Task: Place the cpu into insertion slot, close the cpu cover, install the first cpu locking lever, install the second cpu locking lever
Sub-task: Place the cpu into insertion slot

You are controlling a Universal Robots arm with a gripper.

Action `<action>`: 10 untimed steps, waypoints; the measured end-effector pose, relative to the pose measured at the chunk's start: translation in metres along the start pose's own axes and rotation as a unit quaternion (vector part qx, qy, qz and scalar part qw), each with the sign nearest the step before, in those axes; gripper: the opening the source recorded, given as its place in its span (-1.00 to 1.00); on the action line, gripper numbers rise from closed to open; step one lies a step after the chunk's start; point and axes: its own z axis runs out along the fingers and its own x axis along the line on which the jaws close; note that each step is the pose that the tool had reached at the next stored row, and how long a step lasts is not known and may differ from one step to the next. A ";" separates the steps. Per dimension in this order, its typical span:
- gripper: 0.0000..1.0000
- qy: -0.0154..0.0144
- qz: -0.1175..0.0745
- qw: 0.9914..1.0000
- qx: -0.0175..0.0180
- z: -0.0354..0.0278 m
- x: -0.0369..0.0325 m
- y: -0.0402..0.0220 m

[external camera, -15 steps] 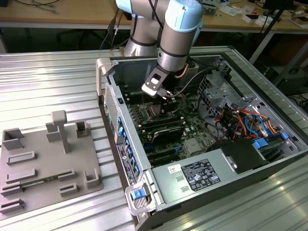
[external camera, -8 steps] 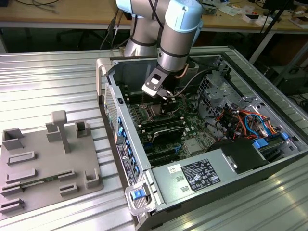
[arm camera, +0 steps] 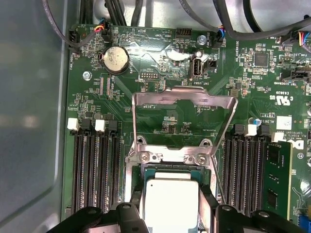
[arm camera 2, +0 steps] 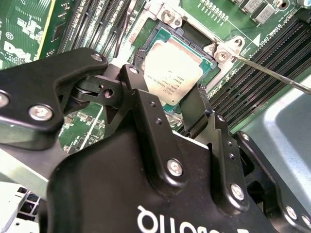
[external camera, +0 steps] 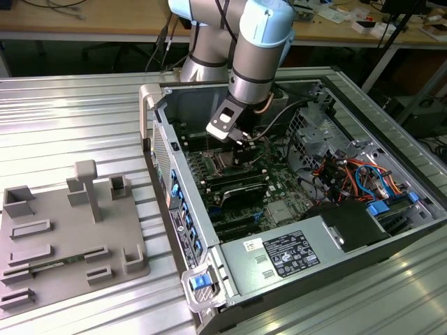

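Seating the cpu (arm camera: 171, 204) in the insertion slot (arm camera: 170, 170), lower centre, the claw (arm camera 2: 170, 74) is pinching it, likely calling for a level release.

Grey fixture plate (external camera: 70, 237) on ribbed table (external camera: 77, 112) — coin battery (arm camera: 114, 59) near black memory slots (arm camera: 96, 167).

Cpu (arm camera 2: 172, 68) clasped by the pincer (arm camera 2: 170, 74) at the slot (arm camera 2: 190, 38).
The silver-topped cpu is gripped at opposite edges by the black pincer's fingertips (arm camera 2: 138, 54) and is framed by the black slot. Memory slots (arm camera 2: 265, 63) are seen on either side on the green board (arm camera 2: 29, 29), and one bank is crossed by a thin metal rod (arm camera 2: 272, 74).
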 end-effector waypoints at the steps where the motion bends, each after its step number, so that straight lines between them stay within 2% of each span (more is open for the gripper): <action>1: 0.08 0.000 -0.002 1.000 0.000 0.0001 0.0000 0.0000; 10: 0.08 0.000 -0.004 1.000 0.000 0.0002 0.0000 0.0008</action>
